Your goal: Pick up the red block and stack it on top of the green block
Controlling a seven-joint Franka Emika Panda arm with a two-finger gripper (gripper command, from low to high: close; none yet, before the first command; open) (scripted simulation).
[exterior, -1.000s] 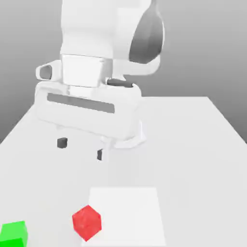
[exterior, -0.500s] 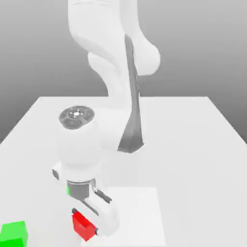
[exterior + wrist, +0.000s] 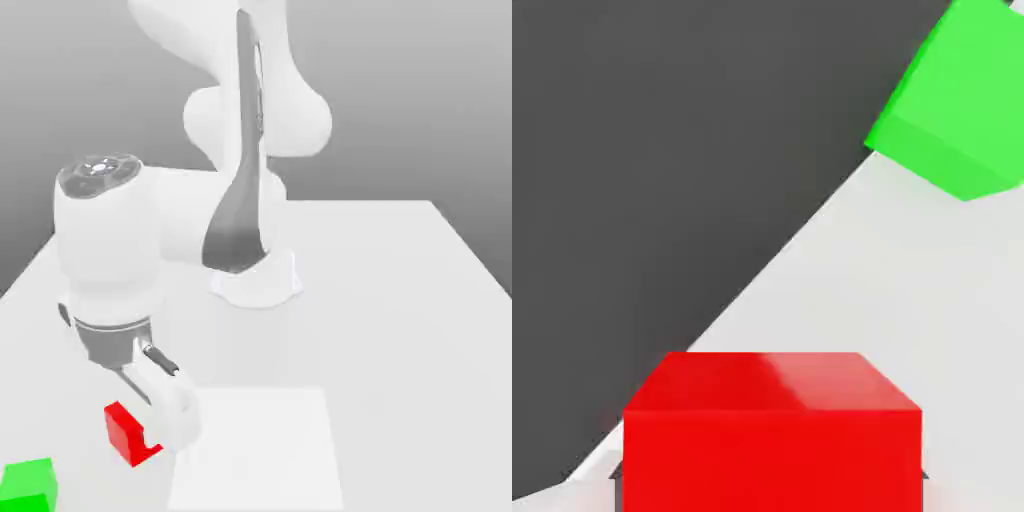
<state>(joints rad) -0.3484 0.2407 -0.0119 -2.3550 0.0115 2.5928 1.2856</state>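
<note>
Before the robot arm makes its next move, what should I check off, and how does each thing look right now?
1. Red cube between the gripper's two fingers: ok, one on each side.
2. Red cube raised off the table: ok, it looms much larger than the green cube in the hand view.
3. Top of the green cube free for stacking: ok, nothing sits on it.
4. Red cube above the green one: not ok, it is off toward the exterior view's right.
5. Cubes turned the same way: not ok, their edges run at different angles.
6. Grip firm enough to carry: cannot tell.
</note>
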